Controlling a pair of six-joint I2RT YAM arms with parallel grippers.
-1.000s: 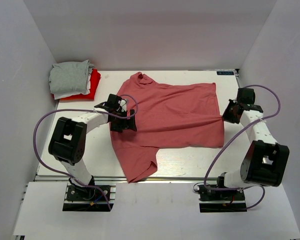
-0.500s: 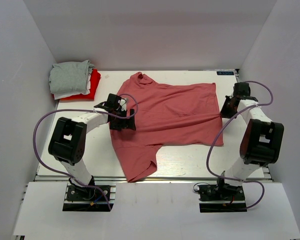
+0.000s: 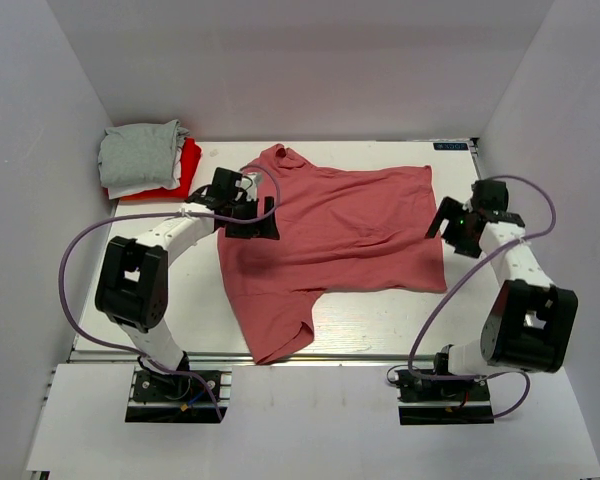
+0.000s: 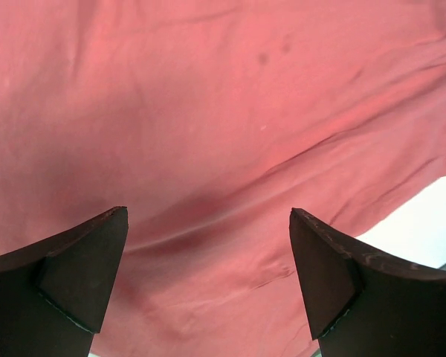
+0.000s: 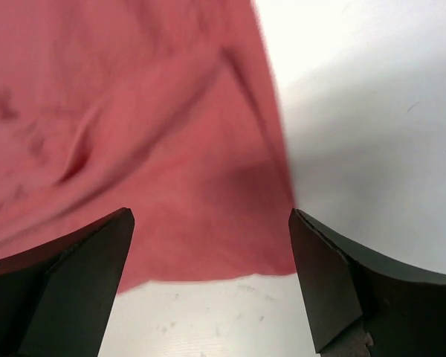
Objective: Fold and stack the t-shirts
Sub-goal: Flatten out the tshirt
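A dusty salmon-pink t-shirt [image 3: 350, 225] lies spread on the white table [image 3: 380, 320], neck toward the far left and hem toward the right. My left gripper [image 3: 252, 226] hovers open over its left shoulder area; in the left wrist view only pink cloth [image 4: 208, 111] shows between the left gripper [image 4: 208, 217] fingers. My right gripper [image 3: 442, 222] stands open just above the shirt's right hem; in the right wrist view the hem corner [image 5: 230, 245] lies flat between the right gripper [image 5: 212, 217] fingers, which hold nothing. Folded grey [image 3: 140, 152], white [image 3: 140, 187] and red [image 3: 185, 168] t-shirts are stacked at the far left corner.
White walls close in the table on the left, back and right. Bare table [image 5: 372, 111] lies right of the hem. One sleeve [image 3: 275, 335] hangs near the table's front edge. Purple cables loop beside both arms.
The right gripper was shut on the hem and has opened, letting it drop flat. The left gripper has shifted a little toward the back of the table, still open.
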